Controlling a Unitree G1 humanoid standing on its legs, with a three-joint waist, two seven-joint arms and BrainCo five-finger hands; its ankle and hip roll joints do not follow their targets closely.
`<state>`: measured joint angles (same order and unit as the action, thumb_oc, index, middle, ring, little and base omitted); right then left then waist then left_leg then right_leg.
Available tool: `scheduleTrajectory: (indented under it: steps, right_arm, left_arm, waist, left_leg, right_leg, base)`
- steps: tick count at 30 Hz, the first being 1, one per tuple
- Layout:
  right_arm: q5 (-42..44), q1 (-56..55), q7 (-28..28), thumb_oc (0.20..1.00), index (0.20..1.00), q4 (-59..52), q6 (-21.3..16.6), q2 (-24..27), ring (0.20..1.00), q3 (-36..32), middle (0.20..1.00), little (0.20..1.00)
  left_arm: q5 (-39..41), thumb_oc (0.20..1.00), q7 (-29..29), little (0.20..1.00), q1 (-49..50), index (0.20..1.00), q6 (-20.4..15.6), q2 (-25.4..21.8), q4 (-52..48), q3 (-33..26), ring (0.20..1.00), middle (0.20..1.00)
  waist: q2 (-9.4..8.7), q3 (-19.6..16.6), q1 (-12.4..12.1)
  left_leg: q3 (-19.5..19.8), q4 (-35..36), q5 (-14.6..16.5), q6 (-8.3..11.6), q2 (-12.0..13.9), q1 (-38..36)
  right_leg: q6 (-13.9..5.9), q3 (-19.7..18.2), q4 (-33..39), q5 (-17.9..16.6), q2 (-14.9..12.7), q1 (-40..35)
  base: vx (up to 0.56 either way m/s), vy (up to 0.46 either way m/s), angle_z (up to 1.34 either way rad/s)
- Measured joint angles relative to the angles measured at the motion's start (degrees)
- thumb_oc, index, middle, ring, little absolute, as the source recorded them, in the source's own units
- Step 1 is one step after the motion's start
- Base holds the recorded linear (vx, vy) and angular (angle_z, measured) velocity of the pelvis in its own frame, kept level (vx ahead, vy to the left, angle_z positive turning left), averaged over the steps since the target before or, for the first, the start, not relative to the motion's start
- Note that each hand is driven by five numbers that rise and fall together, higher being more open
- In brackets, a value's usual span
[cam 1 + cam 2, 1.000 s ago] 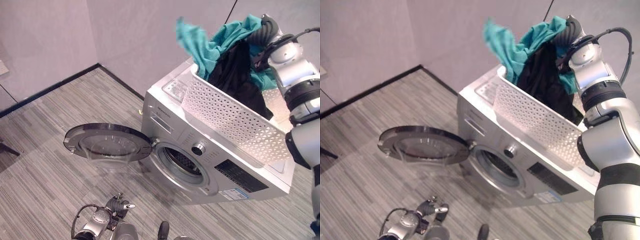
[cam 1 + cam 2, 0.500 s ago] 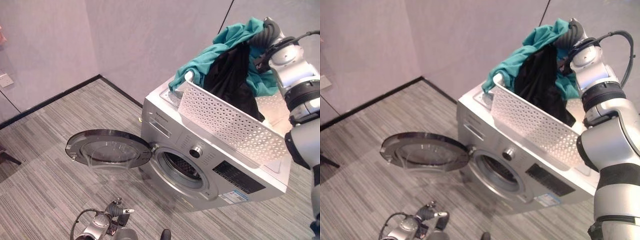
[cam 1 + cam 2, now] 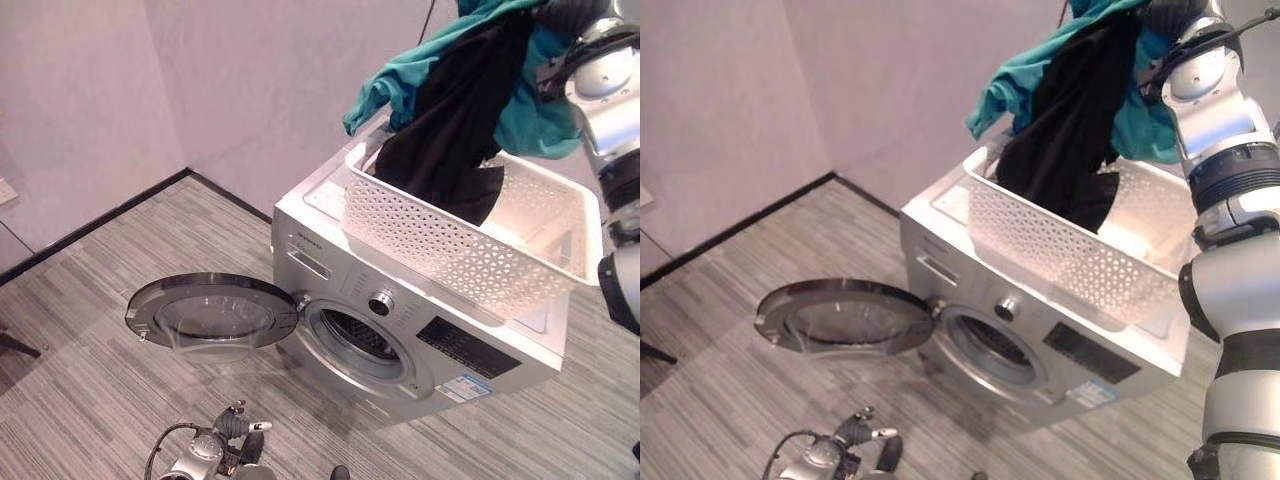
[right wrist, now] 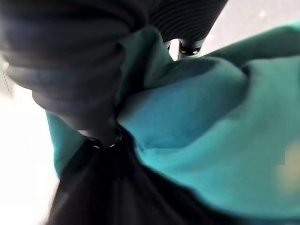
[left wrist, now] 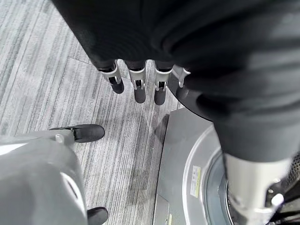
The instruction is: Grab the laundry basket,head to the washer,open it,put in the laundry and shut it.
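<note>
The silver washer (image 3: pixel 400 330) stands on the striped grey floor (image 3: pixel 90 330) close to the grey wall (image 3: pixel 260 90), and everything else is placed from it. On top of the washer sits the white perforated laundry basket (image 3: pixel 440 250), reaching from the washer's front edge back toward the wall. The right hand (image 4: pixel 93 93) is raised well above the basket and is clenched on a bunch of laundry: a teal garment (image 3: pixel 420 70) and a black garment (image 3: pixel 460 120) gathered between its dark-covered palm and its fingers. The black garment hangs straight down from the hand, its lower end inside the basket against the near wall of it; the teal one drapes out sideways above the basket's rim.

The washer door (image 3: pixel 212 312) is swung fully open to the washer's left and stands upright above the floor, leaving the round drum opening (image 3: pixel 358 342) uncovered. A silver knob (image 3: pixel 379 303) sits on the front panel just above the opening.

The left hand (image 5: pixel 140 84) hangs low in front of the washer, above the floor, fingers straight and relaxed, holding nothing.
</note>
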<state>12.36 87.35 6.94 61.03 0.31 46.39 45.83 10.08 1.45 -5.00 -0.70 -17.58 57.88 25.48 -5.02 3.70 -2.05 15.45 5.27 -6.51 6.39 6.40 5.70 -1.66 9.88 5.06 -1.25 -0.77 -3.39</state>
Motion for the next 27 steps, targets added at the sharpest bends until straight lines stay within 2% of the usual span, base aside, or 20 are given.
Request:
scheduleTrajectory:
  steps: [4, 7, 15, 22, 23, 24, 25, 27]
  right_arm:
    - [-2.57, -1.86, -4.25, 0.2, 0.2, 1.05, 1.08, 0.02, 0.2, 0.31, 0.2, 0.2]
    - [-3.16, -3.3, -4.82, 0.2, 0.2, 0.96, 1.08, 0.01, 0.2, -2.1, 0.2, 0.2]
    - [-4.9, -6.07, -7.34, 0.2, 0.2, 1.0, 1.14, -0.03, 0.2, -1.8, 0.2, 0.2]
    - [-11.87, -11.74, -14.56, 0.2, 0.2, 1.15, 1.03, -0.79, 0.2, 5.26, 0.2, 0.2]
    - [-12.73, -13.04, -14.61, 0.47, 0.47, 2.09, 1.02, -1.5, 0.47, 4.74, 0.47, 0.47]
    - [-13.47, -14.15, -14.79, 0.598, 0.598, 3.4, 1.18, -2.36, 0.598, 4.49, 0.598, 0.598]
    - [-14.04, -14.8, -14.87, 1.0, 1.0, 4.31, 1.56, -3.25, 1.0, 4.48, 1.0, 1.0]
    - [-15.54, -15.29, -15.0, 1.0, 1.0, 5.77, 2.03, -4.27, 1.0, 4.37, 1.0, 1.0]
  left_arm:
    - [-0.48, 1.0, -0.07, 1.0, 0.07, 1.0, -0.1, 0.51, 1.69, -0.05, 1.0, 1.0]
    - [-1.22, 1.0, -0.24, 1.0, 0.94, 1.0, -0.05, 0.43, 2.0, -0.05, 1.0, 1.0]
    - [-1.26, 1.0, -0.58, 1.0, 1.6, 1.0, -0.08, 0.5, 1.93, 0.02, 1.0, 1.0]
    - [-1.73, 1.0, -1.76, 1.0, 2.45, 1.0, -0.11, 0.68, 1.18, 0.21, 1.0, 1.0]
    - [-1.76, 1.0, -1.91, 1.0, 2.48, 1.0, -0.11, 0.68, 1.18, 0.37, 1.0, 1.0]
    - [-1.78, 1.0, -2.03, 1.0, 2.43, 1.0, -0.12, 0.73, 1.19, 0.53, 1.0, 1.0]
    - [-1.8, 1.0, -2.09, 1.0, 2.44, 1.0, -0.12, 0.86, 1.3, 0.53, 1.0, 1.0]
    - [-2.21, 1.0, -2.2, 1.0, 2.48, 1.0, -0.1, 1.07, 1.55, 0.54, 1.0, 1.0]
  waist:
    - [0.07, -0.02, 0.48]
    - [0.15, 0.04, 1.06]
    - [0.89, -0.21, 1.79]
    - [1.92, -0.58, 1.49]
    - [1.89, -0.6, 1.45]
    - [1.89, -0.6, 1.35]
    - [2.02, -0.52, 1.3]
    - [2.2, -0.41, 1.24]
  left_leg:
    - [-0.15, 0.0, 0.01, -0.05, -0.06, 0.02]
    - [-0.41, 0.0, 0.02, -0.11, -0.14, 0.04]
    - [-2.0, 0.01, 0.23, -0.35, -0.01, -0.74]
    - [-2.03, 0.02, 0.28, -0.41, 0.14, -0.65]
    - [-2.0, 0.02, 0.28, -0.41, 0.13, -0.72]
    - [-1.96, 0.03, 0.28, -0.41, 0.12, -0.7]
    - [-1.98, 0.03, 0.28, -0.42, 0.11, -0.6]
    - [-1.95, 0.02, 0.28, -0.42, 0.09, -0.59]
  right_leg:
    - [-0.04, -0.27, 0.0, -0.05, -0.07, 0.09]
    - [-0.06, -0.66, 0.03, -0.04, -0.18, 0.29]
    - [-0.12, -1.89, 0.31, -0.06, -0.26, 0.2]
    - [-0.12, -1.86, 0.46, -0.09, -0.14, 0.32]
    - [-0.12, -1.86, 0.46, -0.09, -0.14, 0.22]
    - [-0.12, -1.85, 0.47, -0.09, -0.14, 0.23]
    - [-0.14, -1.86, 0.46, -0.11, -0.15, 0.35]
    - [-0.19, -1.82, 0.46, -0.14, -0.16, 0.33]
  base:
    - [0.0, 0.0, 0.0]
    - [-0.02, -0.013, -0.04]
    - [0.0, -0.01, -0.09]
    - [0.0, 0.0, 0.0]
    - [0.0, 0.0, 0.0]
    - [0.0, 0.0, 0.0]
    - [0.0, 0.0, 0.0]
    - [0.0, 0.0, 0.0]
